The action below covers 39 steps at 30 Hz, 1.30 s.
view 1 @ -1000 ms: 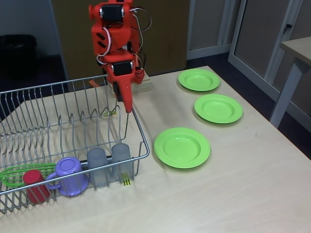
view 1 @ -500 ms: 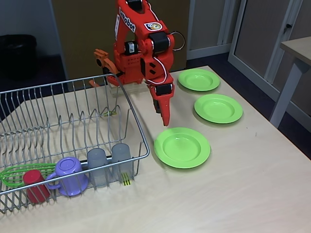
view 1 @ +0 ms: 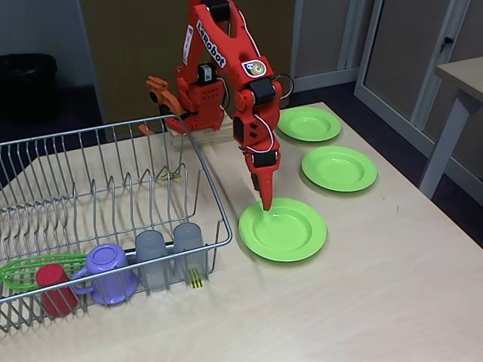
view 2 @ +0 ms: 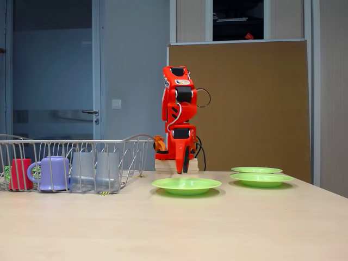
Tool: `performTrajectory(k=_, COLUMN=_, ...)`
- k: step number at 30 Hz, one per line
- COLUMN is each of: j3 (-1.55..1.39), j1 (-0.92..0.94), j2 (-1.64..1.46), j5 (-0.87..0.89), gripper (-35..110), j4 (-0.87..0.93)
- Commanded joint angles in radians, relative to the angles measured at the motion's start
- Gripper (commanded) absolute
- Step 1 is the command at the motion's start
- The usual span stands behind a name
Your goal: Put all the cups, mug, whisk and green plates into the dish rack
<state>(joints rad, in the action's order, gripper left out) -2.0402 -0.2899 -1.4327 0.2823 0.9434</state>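
Gripper (view 1: pixel 265 202) tip over nearest green plate's (view 1: pixel 290 235) far rim; jaws together.

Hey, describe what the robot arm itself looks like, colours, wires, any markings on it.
The arm is bright orange-red plastic with black motor blocks at the joints. Thin white and dark cables loop beside the upper links. White lettering runs down one link, and a small round sticker sits near a joint. Its hand is slim, tapering to a narrow point.

Glossy green plastic plates (view 1: pixel 283 229) lie on a matt pale wood-look table (view 1: pixel 362 302) beside a shiny metal wire rack (view 1: pixel 106 188).
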Motion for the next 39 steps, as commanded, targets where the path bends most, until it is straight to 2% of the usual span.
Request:
performTrajectory(k=1, j3=0.005, j1=-0.026, j2=0.037, j5=0.018, gripper=33, j4=-0.054)
performTrajectory(k=7, j3=0.023, j1=-0.038, j2=0.137, j5=0.028, gripper=32, j4=-0.153)
performTrajectory(k=11, j3=0.04, j1=-0.037, j2=0.19, j5=0.04, gripper=25, j4=-0.204)
performTrajectory(k=21, j3=0.13, j1=-0.012, j2=0.272, j5=0.097, gripper=2, j4=-0.192)
performTrajectory(k=25, j3=0.17, j1=-0.012, j2=0.281, j5=0.098, gripper=0, j4=-0.167)
performTrajectory(k=30, j3=0.308, j1=-0.029, j2=0.272, j5=0.049, gripper=0, j4=-0.038)
performTrajectory(k=36, j3=0.653, j1=-0.058, j2=0.282, j5=0.006, gripper=0, j4=0.311)
performTrajectory(k=39, j3=0.796, j1=-0.066, j2=0.299, j5=-0.012, gripper=0, j4=0.423)
